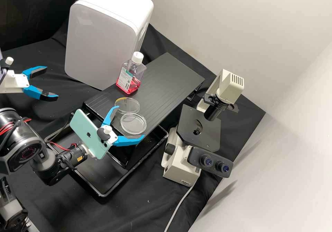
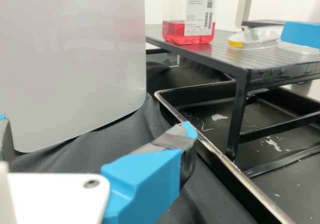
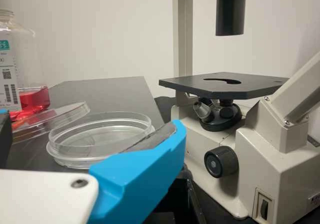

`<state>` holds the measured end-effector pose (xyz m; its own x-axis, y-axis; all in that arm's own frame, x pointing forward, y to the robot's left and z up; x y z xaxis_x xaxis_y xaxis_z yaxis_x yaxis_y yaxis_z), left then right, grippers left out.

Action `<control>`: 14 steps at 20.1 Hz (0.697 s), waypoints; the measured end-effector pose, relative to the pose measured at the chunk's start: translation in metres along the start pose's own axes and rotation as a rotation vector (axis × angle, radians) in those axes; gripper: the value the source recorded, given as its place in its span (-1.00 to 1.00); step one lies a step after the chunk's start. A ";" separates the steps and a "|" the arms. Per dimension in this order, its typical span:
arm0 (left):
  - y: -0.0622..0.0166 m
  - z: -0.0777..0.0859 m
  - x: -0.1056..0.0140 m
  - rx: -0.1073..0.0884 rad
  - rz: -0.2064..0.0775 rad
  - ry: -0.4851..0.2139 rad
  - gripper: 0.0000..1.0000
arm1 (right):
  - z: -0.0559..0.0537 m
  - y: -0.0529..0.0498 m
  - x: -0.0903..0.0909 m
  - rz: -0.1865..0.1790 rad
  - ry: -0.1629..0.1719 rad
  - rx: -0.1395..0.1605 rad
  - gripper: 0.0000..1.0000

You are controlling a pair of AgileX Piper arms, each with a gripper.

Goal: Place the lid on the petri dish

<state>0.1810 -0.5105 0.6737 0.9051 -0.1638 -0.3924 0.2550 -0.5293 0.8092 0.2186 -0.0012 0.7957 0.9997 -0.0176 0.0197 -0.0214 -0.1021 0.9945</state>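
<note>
Our right claw (image 1: 125, 125) hangs spread wide at the clear round plastic petri dish (image 1: 133, 124) on the black slatted rack (image 1: 166, 83). Its clear lid (image 1: 127, 105) lies touching just behind, handy for pickup, we judge. Left claw (image 1: 50, 81) gapes wide over the desk (image 1: 145, 197), well clear.

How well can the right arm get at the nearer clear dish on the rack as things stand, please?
Probably yes: the right gripper is open right at the nearer dish, its fingers to either side, with nothing between. The other dish and the flask sit farther back.
</note>
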 end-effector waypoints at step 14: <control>-0.0005 0.000 0.000 0.001 -0.002 0.001 1.00 | -0.001 0.000 0.000 -0.003 0.004 0.021 -1.00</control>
<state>0.1810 -0.5102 0.6734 0.9049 -0.1623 -0.3935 0.2563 -0.5303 0.8081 0.2190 -0.0007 0.7955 0.9998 -0.0128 0.0170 -0.0184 -0.1227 0.9923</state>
